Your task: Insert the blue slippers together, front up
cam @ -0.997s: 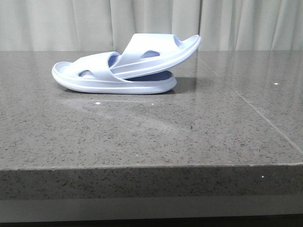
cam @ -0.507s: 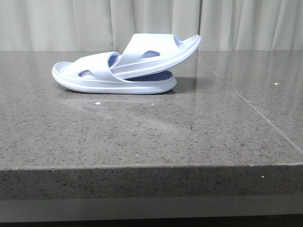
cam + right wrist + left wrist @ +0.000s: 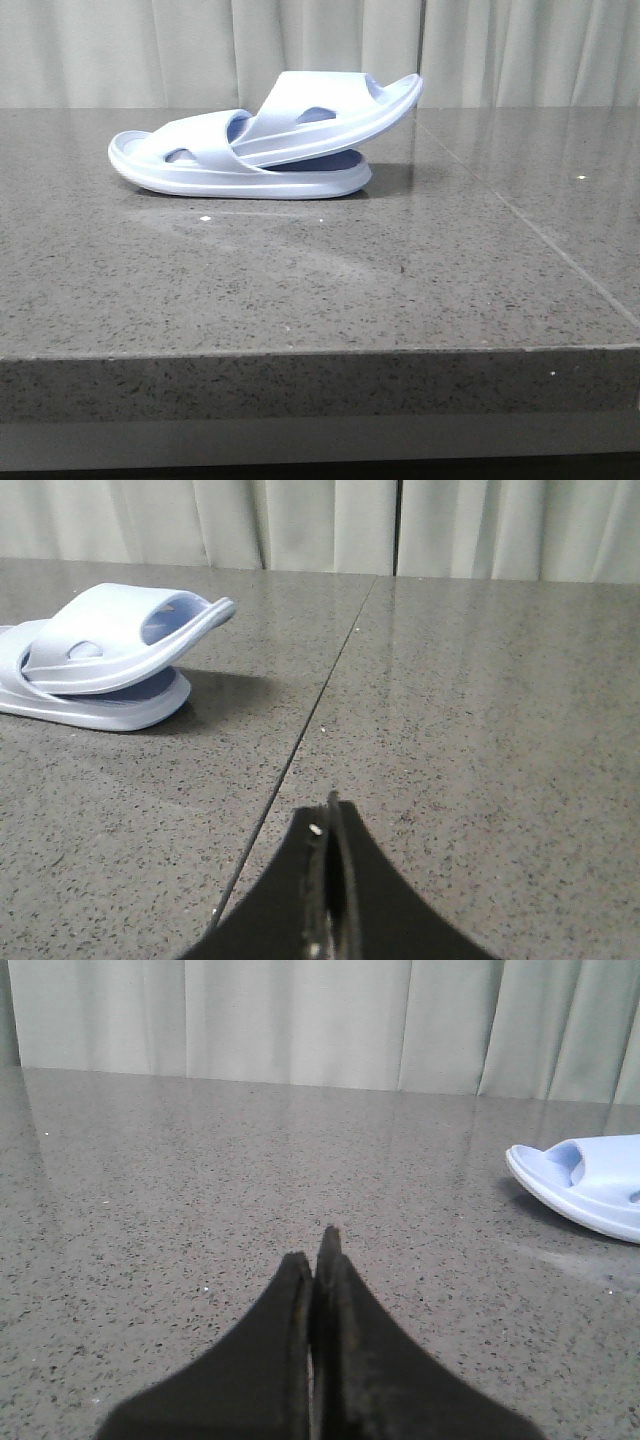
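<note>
The two blue slippers lie on the grey stone table. The lower slipper (image 3: 190, 172) lies flat on its sole. The upper slipper (image 3: 330, 115) is pushed under the lower one's strap and tilts up to the right. Both show in the right wrist view (image 3: 100, 655). The left wrist view shows only one end of the lower slipper (image 3: 590, 1185). My left gripper (image 3: 318, 1250) is shut and empty, low over bare table, well apart from the slippers. My right gripper (image 3: 331, 815) is shut and empty, also apart from them. Neither gripper shows in the front view.
A seam (image 3: 300, 740) runs across the stone table (image 3: 320, 290) right of the slippers. The table's front edge (image 3: 320, 350) faces me. Pale curtains (image 3: 200, 50) hang behind the table.
The front view has shifted by a pixel or two. The slippers keep the same pose on the table.
</note>
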